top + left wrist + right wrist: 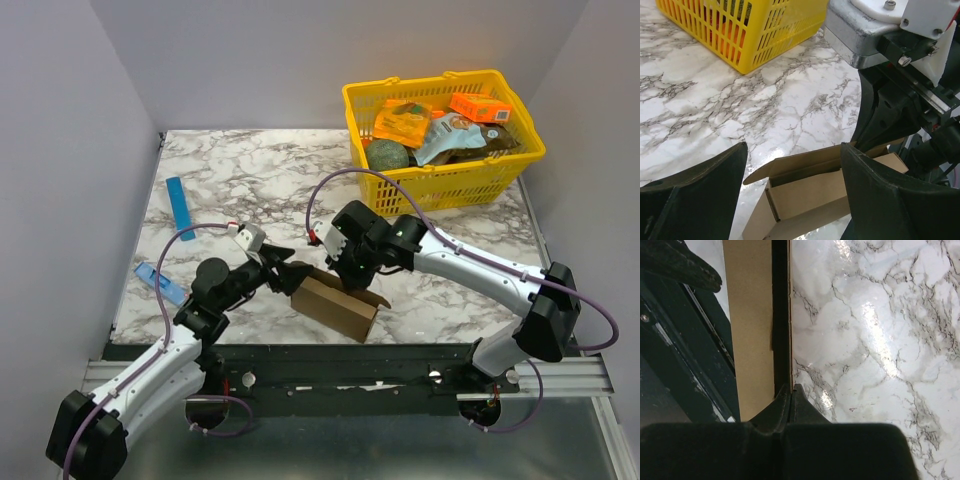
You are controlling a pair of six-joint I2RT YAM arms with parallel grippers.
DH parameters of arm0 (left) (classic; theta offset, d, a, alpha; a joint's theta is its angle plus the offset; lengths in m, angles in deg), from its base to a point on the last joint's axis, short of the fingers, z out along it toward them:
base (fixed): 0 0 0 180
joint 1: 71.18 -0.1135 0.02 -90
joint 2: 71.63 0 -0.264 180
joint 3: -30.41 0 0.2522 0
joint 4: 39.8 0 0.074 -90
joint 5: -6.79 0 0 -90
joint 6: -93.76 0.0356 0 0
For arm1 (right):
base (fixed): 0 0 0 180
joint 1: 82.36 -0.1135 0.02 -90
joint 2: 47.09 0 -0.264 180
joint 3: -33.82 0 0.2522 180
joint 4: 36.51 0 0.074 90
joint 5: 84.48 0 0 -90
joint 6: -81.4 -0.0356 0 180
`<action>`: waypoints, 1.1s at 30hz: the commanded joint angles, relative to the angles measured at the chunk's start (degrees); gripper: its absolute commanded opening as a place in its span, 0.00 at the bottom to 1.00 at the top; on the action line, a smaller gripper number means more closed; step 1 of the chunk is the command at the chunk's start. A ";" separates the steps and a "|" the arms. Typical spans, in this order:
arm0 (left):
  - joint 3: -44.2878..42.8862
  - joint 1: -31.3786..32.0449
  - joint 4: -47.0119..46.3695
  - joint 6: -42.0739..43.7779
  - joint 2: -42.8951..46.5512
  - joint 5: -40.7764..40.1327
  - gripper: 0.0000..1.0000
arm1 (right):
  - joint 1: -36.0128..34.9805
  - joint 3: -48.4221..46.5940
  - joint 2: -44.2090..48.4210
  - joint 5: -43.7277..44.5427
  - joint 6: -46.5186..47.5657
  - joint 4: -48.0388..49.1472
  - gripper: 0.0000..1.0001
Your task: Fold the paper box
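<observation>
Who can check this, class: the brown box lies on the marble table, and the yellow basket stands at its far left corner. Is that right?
Wrong on both counts: the yellow basket stands at the far right corner, not the far left, as the top view shows. The brown box is held up above the marble table.

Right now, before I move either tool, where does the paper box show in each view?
Top external: the paper box is held up near the middle of the table's near edge, between the two arms.
Left wrist: bottom centre, its open side showing.
Right wrist: upper left, a brown strip running down the picture.
Shared landmark: the marble tabletop, seen in all three views.
</observation>
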 commanded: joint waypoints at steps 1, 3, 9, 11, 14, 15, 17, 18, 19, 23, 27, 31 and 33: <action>-1.39 -0.34 0.73 2.68 -2.80 0.19 0.84 | 0.32 0.12 -0.78 -1.43 0.86 -0.51 0.00; -1.56 -0.25 0.91 3.04 -3.69 0.45 0.84 | 0.32 0.03 -0.70 -1.52 0.78 -0.60 0.00; -2.00 -0.25 1.61 3.83 -3.70 0.10 0.70 | 0.31 0.12 -0.69 -1.43 0.87 -0.51 0.01; -1.65 -0.25 1.70 3.74 -2.99 -0.42 0.64 | 0.32 0.12 -0.87 -1.25 0.86 -0.51 0.00; -1.39 -0.25 1.96 3.39 -1.94 -1.04 0.55 | 0.32 0.03 -0.96 -0.82 0.78 -0.43 0.01; -1.39 -0.25 2.40 3.30 -1.85 -1.13 0.52 | 0.32 -0.06 -0.96 -0.55 0.86 -0.43 0.01; -1.56 -0.07 3.02 3.30 -1.76 -1.48 0.48 | 0.32 -0.15 -1.05 -0.29 0.78 -0.43 0.00; -1.65 0.02 3.45 3.39 -1.85 -1.74 0.48 | 0.32 -0.15 -1.13 -0.20 0.78 -0.43 0.00; -1.83 0.19 3.63 3.39 -2.19 -1.83 0.47 | 0.32 -0.23 -1.13 -0.29 0.86 -0.43 0.00; -2.97 1.42 6.09 4.44 -2.64 -3.23 0.42 | 0.40 -0.15 -1.22 0.06 0.87 -0.43 0.00; -2.53 1.77 7.07 5.32 -1.06 -7.01 0.62 | 0.40 -0.15 -1.22 -0.29 0.86 -0.34 0.00; -1.57 1.60 5.31 6.02 0.00 -6.93 0.81 | 0.40 -0.15 -1.22 -0.55 0.86 -0.25 0.00; -1.04 1.51 3.82 6.64 -0.26 -5.35 0.86 | 0.32 -0.15 -1.22 -0.55 0.87 -0.25 0.00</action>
